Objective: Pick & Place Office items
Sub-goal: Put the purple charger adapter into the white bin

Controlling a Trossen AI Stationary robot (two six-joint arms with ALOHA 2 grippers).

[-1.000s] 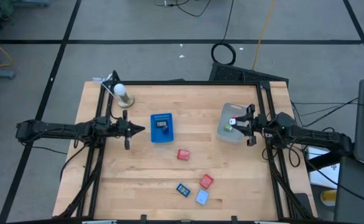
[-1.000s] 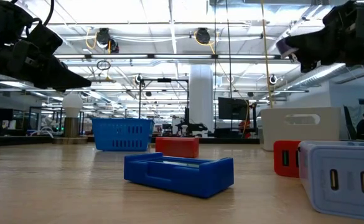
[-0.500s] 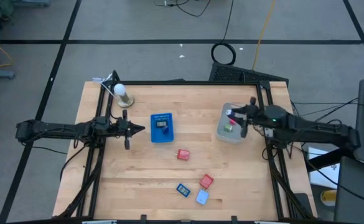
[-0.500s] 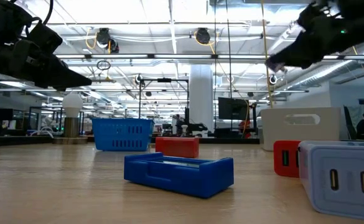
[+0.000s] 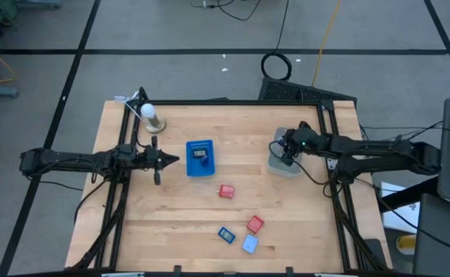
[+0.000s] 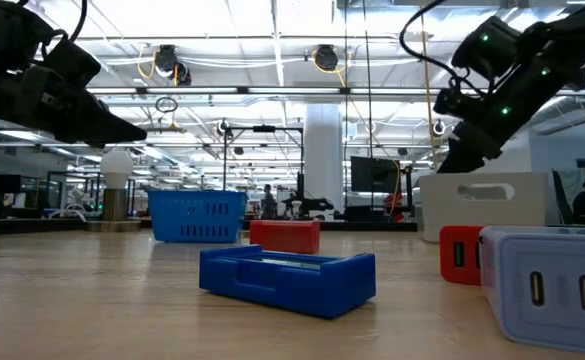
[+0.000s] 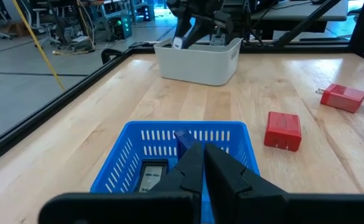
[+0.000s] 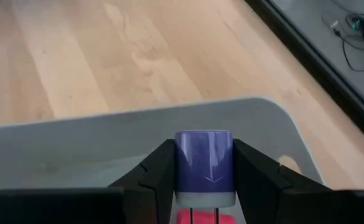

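- Right tool [image 8: 203,171] clamped on a small purple rounded plug [image 8: 204,165] — poised over the translucent grey plastic bin [image 8: 76,134].
- Left tool [image 7: 203,163] clenched, empty — just left of the blue slatted plastic basket [image 7: 129,149].
- 2 red blocks [image 5: 225,191] [image 5: 255,225] on the wooden surface [image 5: 171,223].

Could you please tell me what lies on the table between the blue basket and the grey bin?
Nothing: in the high view, only bare wood separates the blue basket from the grey bin.

Open desk [image 5: 171,223] lies between the blue basket [image 5: 201,158] and grey bin [image 5: 285,165]; red block [image 5: 225,191] obstructs below.
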